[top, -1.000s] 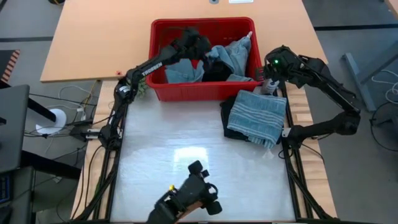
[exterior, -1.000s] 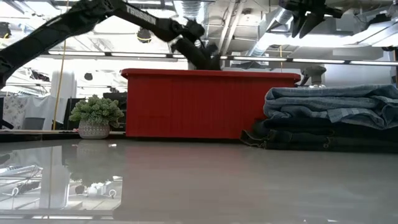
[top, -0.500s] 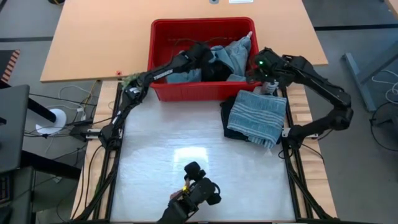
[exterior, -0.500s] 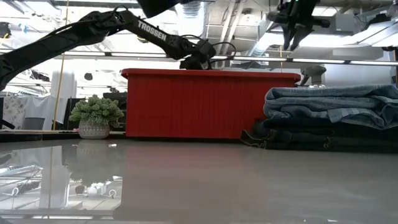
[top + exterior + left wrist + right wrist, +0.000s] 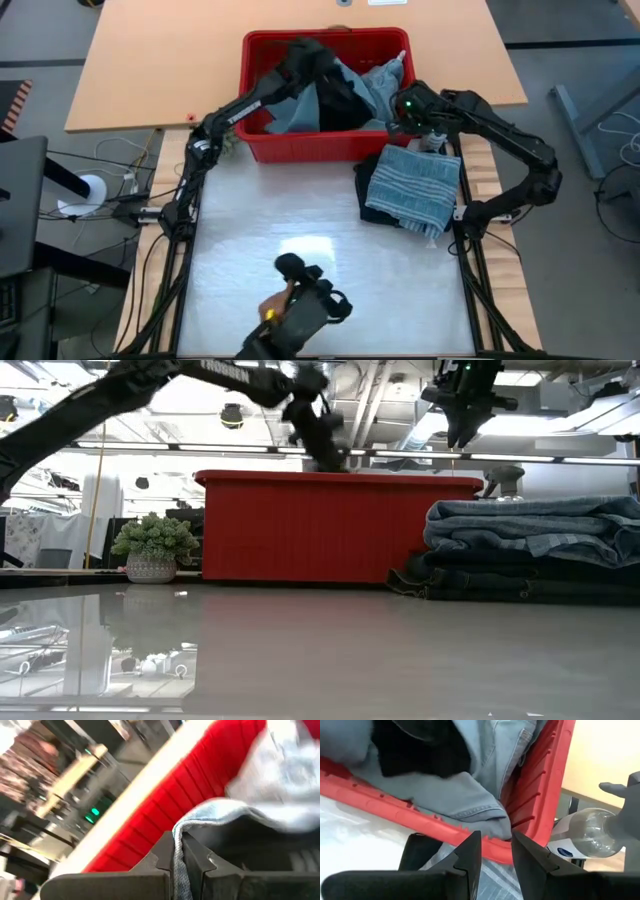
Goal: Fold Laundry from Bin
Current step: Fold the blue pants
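The red bin stands at the table's far side, holding laundry: light blue denim, a black garment and more denim. My left gripper is above the bin's middle, shut on the light blue denim. In the low view it sits just over the bin's rim. My right gripper hovers open over the bin's near right corner, nothing between its fingers. A folded stack topped by a blue-grey striped cloth lies right of the table's middle. My left gripper pinches a stitched edge of the light blue denim between its two fingers. The cloth runs out from between the fingers and drapes away over the black garment, its remainder lying in the bin.
A small green plant stands left of the bin. A clear bottle stands right of it, behind the folded stack. A dark device sits at the table's near edge. Bare white table lies in front of the bin.
My left gripper dipped into the bin, shut on the light blue denim, then rose toward the far edge, drawing part of the denim up. My right gripper has moved left toward the bin's near right corner and sunk a little, still open.
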Robot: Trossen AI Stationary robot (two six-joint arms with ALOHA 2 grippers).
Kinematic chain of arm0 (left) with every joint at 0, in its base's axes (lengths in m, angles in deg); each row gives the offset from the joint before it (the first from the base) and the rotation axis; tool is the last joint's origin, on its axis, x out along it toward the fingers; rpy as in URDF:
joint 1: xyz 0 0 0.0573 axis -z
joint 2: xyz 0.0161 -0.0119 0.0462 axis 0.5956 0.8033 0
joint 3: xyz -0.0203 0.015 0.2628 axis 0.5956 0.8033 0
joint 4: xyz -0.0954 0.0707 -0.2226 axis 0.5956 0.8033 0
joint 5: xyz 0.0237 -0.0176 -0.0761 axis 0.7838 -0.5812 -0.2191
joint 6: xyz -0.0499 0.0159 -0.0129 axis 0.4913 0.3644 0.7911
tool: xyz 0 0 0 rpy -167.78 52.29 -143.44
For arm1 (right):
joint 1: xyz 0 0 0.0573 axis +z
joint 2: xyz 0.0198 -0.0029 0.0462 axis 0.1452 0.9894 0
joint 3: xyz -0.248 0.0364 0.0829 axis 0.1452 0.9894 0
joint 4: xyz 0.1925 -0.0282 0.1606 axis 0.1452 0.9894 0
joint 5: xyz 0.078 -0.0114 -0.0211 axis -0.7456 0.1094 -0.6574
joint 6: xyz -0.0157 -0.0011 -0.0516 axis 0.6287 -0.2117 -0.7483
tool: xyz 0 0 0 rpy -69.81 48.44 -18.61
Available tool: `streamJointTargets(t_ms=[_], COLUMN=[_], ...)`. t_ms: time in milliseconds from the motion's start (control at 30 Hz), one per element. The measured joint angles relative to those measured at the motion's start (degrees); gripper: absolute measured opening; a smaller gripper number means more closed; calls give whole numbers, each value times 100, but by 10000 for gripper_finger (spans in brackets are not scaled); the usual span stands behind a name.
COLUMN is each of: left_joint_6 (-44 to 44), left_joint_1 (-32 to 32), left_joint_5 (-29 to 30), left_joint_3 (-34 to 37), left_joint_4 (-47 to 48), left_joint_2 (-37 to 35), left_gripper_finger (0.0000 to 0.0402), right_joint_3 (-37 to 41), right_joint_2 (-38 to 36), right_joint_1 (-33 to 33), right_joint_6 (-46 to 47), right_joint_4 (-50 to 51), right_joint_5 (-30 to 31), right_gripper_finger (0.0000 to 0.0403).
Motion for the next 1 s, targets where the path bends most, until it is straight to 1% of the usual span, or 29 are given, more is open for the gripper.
streamJointTargets(t_ms=[67, 167, 267, 333, 433, 467, 567, 633, 733, 900, 1000], left_joint_6=[-292, -783, -857, -686, -133, 2, 157, 168, 147, -37, -40], left_joint_1=[2, 7, 44, 59, 132, 164, 179, 188, 186, 199, 203], left_joint_5=[83, 184, 112, -301, -854, -952, -1010, -937, -788, -701, -699], left_joint_3=[-53, -51, -58, -69, -64, -64, -62, -62, -57, -53, -53], left_joint_4=[-160, -737, -1385, -1526, -1617, -1617, -1501, -1424, -1181, -805, -698], left_joint_2=[-273, -805, -1436, -1862, -2383, -2506, -2780, -2841, -2845, -2782, -2782], left_gripper_finger=[2, 2, 1, 1, 1, 0, 0, 0, 0, 0, 0], right_joint_3=[0, 0, 0, 0, 0, 0, 0, 0, 0, 0, -76], right_joint_2=[2, 0, 2, 24, 125, 176, 366, 551, 890, 1515, 1872], right_joint_1=[-70, -166, -262, -355, -427, -444, -443, -407, -256, -29, 69], right_joint_6=[2, 1, -181, -516, -1276, -1728, -2986, -3410, -3782, -4412, -4586], right_joint_4=[-115, -477, -916, -1349, -2054, -2322, -3124, -3600, -4247, -5300, -5642], right_joint_5=[20, -2, 1, 0, -76, -285, -1370, -1748, -1819, -1739, -1587], right_gripper_finger=[133, 133, 133, 133, 133, 133, 137, 145, 170, 245, 281])
